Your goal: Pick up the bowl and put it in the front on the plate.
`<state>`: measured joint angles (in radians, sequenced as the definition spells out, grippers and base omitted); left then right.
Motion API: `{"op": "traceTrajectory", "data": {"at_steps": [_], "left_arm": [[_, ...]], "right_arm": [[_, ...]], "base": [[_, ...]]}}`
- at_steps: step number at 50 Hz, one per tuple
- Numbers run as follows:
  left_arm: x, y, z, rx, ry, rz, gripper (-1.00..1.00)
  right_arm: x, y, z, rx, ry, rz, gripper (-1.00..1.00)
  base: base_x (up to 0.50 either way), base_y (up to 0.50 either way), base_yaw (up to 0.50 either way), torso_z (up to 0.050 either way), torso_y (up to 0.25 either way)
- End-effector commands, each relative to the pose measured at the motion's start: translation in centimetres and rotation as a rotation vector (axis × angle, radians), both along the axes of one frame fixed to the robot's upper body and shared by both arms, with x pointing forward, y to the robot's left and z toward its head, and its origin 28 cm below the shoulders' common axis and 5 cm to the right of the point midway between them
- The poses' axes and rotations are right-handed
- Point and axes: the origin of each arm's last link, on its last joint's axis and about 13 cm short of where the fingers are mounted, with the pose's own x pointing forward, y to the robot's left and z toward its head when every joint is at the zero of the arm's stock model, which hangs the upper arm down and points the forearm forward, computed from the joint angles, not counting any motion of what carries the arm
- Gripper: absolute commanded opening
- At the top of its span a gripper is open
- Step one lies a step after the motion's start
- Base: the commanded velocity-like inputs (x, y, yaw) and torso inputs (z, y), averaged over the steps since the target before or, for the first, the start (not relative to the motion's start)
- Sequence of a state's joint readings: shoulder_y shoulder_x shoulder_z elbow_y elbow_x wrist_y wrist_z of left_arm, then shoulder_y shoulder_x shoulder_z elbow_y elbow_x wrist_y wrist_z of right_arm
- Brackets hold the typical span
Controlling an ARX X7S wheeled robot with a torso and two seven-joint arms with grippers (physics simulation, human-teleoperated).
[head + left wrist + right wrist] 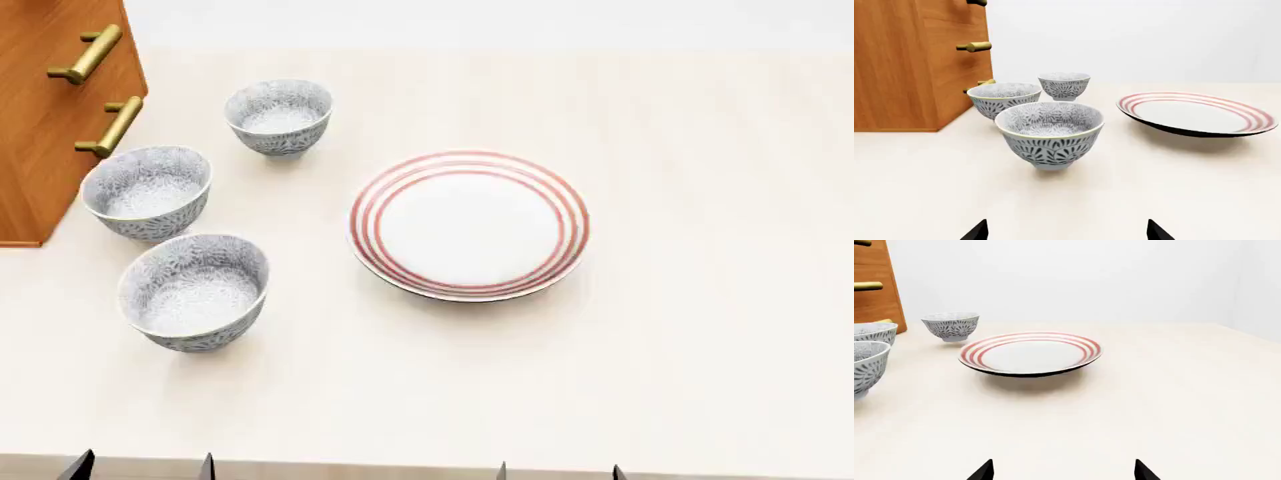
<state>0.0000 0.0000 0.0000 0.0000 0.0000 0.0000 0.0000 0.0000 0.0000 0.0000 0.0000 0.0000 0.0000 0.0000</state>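
Three patterned bowls stand in a loose row along the left side of the pale bench [694, 380], running from the near edge toward the far edge beside a wooden cabinet [40, 130] with brass handles [110, 125]. Front bowl [195, 291] sits upright nearest the near edge, empty, apart from its neighbours; in the left wrist view it is centred straight ahead of the left gripper [1067, 232]. Middle bowl [147, 192] stands just beside the cabinet's front corner, close behind the front bowl with a small gap. Rear bowl [279, 117] is farther toward the far edge, also clear of the others. Plate [469, 224], red-ringed, lies to the right of the bowls near the bench's middle, empty, well apart from the front bowl, with bare bench between them. Left gripper: only two dark fingertips visible at the near edge, spread wide, holding nothing, short of the front bowl. Right gripper [1064, 471]: fingertips likewise wide apart, empty, facing the plate with open bench ahead. Cabinet flanks the bowls on the left side.
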Motion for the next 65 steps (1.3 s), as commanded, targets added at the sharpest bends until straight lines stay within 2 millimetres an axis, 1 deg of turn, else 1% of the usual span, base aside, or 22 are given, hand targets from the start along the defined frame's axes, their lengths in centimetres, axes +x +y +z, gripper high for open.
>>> {"op": "traceTrajectory", "data": {"at_steps": [1,8,9,10,29,32,35,37,39,40,42,44,54,65], "left_arm": [[0.0,0.0,0.0,0.001,-0.001,0.000,1.00],[0.0,-0.1,0.0,0.012,0.002,-0.010,1.00],[0.8,0.1,0.7,0.014,0.089,-0.013,1.00],[0.0,-0.1,0.0,0.011,0.003,-0.011,1.00],[-0.1,0.0,0.1,0.016,-0.006,-0.002,1.00],[-0.1,0.0,0.3,0.022,-0.036,0.006,1.00],[-0.5,-0.1,1.7,0.047,-0.241,0.020,1.00],[-1.0,-0.2,3.2,0.103,-0.448,0.067,1.00],[-1.2,-0.1,3.9,0.114,-0.543,0.088,1.00],[-1.7,-0.1,4.6,0.122,-0.636,0.112,1.00],[-1.9,-0.1,5.0,0.115,-0.684,0.116,1.00],[-2.0,-0.1,5.1,0.119,-0.700,0.125,1.00],[-2.3,-0.3,5.6,0.144,-0.745,0.114,1.00],[-2.1,-0.4,6.0,0.140,-0.749,0.115,1.00]], "right_arm": [[0.0,0.1,-0.1,-0.001,0.006,0.003,1.00],[0.0,0.0,-0.1,-0.006,0.010,0.000,1.00],[0.8,-0.2,1.1,-0.025,0.026,-0.029,1.00],[0.0,0.0,-0.1,-0.005,0.010,-0.001,1.00],[-0.1,0.1,-0.2,-0.006,0.012,0.002,1.00],[-0.1,0.1,-0.1,-0.012,-0.002,-0.003,1.00],[-0.3,-0.1,1.2,0.008,-0.166,-0.029,1.00],[-0.9,-0.1,2.6,0.039,-0.350,-0.017,1.00],[-1.2,-0.1,3.3,0.057,-0.453,-0.023,1.00],[-1.5,-0.2,4.1,0.075,-0.565,-0.031,1.00],[-1.8,-0.2,4.5,0.073,-0.634,-0.036,1.00],[-1.9,-0.2,4.7,0.072,-0.671,-0.036,1.00],[-2.0,-0.1,5.1,0.046,-0.701,-0.030,1.00],[-1.8,0.0,5.5,0.036,-0.713,-0.017,1.00]], "base": [[0.00,0.00,0.00,0.000,0.000],[0.00,0.00,0.00,0.000,0.000],[0.00,0.00,0.00,0.000,0.000],[0.00,0.00,0.00,0.000,0.000],[0.00,0.00,0.00,0.000,0.000],[0.00,0.00,0.00,0.000,0.000],[0.00,0.00,0.00,0.000,0.000],[0.00,0.00,0.00,0.000,0.000],[0.00,0.00,0.00,0.000,0.000],[0.00,0.00,0.00,0.000,0.000],[0.00,0.00,0.00,0.000,0.000],[0.00,0.00,0.00,0.000,0.000],[0.01,0.00,0.00,0.000,0.000],[0.48,-0.12,0.00,0.000,0.000]]}}
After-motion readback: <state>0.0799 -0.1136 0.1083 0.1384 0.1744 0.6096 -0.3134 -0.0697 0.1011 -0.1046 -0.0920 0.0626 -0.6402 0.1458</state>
